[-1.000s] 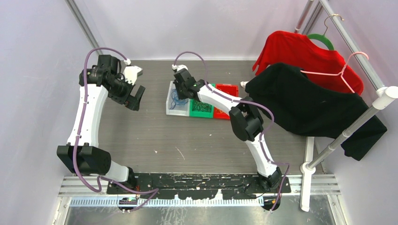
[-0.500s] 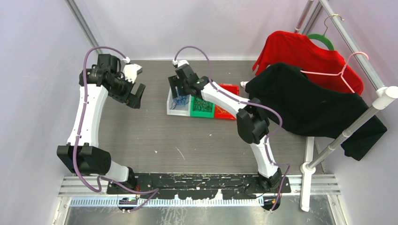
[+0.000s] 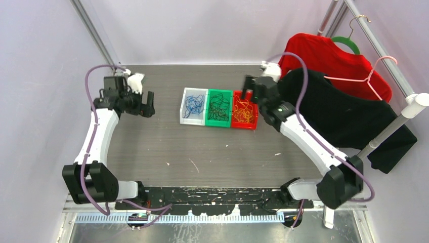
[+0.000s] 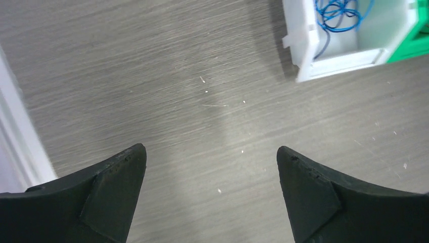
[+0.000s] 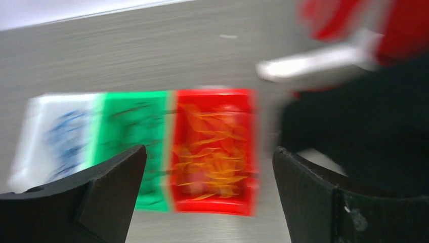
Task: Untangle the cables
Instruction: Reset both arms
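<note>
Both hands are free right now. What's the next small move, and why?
Probably draw the right hand back from the red bin and stop. The blue cables lie in the white bin, dark cables in the green bin, orange cables in the red bin; the left hand and right hand stand open, holding nothing, so sorting looks done.

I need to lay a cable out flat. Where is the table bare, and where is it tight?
Widest: the table between the bins and the arm bases. Also bare: between the left gripper and the white bin, and the strip behind the bins. Tight: right of the red bin, beside the right gripper and black shirt.
</note>
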`<action>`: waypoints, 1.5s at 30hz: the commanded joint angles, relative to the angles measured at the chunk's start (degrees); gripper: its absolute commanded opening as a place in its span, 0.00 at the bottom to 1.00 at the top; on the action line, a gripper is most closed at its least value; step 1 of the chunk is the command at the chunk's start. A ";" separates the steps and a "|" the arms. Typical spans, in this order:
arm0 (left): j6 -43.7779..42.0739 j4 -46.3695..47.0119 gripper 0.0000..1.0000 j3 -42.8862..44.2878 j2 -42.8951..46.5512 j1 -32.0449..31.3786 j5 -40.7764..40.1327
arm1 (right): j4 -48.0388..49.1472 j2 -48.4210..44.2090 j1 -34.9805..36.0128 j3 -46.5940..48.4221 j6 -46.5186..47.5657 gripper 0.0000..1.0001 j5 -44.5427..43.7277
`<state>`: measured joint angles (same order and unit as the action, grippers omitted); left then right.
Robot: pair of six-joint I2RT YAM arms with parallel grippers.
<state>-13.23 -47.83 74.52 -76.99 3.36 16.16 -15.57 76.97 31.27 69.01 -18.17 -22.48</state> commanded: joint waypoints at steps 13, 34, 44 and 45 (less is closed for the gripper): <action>14.32 87.24 1.00 -49.44 -4.10 1.30 2.18 | 48.99 -5.02 -19.65 -42.48 6.67 1.00 -36.02; 13.81 100.14 1.00 -53.52 -11.51 -2.82 -8.51 | 70.75 11.62 -29.16 -49.93 8.35 1.00 -3.89; 13.84 100.13 1.00 -53.52 -11.51 -2.81 -8.52 | 70.28 11.67 -29.16 -49.74 8.50 1.00 -3.51; 13.85 100.19 1.00 -53.52 -11.47 -2.83 -8.49 | 70.25 11.82 -29.16 -49.59 8.51 1.00 -3.45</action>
<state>1.28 50.26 20.32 -89.49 0.49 8.75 51.83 89.76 2.13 18.00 -9.37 -26.46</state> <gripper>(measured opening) 0.996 0.996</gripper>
